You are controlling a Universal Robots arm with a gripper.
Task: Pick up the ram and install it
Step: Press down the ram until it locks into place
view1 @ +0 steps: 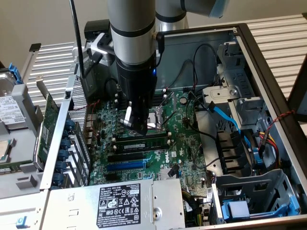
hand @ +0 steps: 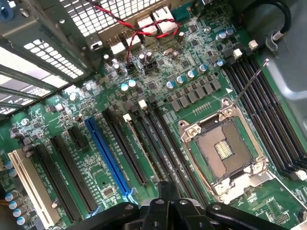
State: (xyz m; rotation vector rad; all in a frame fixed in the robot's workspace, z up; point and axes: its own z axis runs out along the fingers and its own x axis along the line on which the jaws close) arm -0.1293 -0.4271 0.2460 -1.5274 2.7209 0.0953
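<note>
1. Hanging over the open computer case (view1: 268,62), the arm points its gripper (view1: 139,128) straight down at the motherboard (view1: 144,179).
2. The pincer is clenched, with its fingers pressed together and nothing visibly clamped between them; in the wrist view the gripper's black, bolted parts show along the bottom edge.
3. The ram (view1: 142,142) sits lengthwise along a memory slot, just beside the CPU socket (view1: 156,120) on the side toward the blue slot (view1: 125,165).
4. The gripper tip is directly over the ram, near its middle; whether it touches the stick cannot be told.
5. In the wrist view the empty CPU socket (hand: 225,151) lies between two banks of black slots, with the blue slot (hand: 108,153) further off.
6. A power supply (view1: 120,201) with a white-printed label lies at the near edge of the case.
7. A green expansion card (view1: 48,127) stands outside the case wall at the exterior view's left.
</note>
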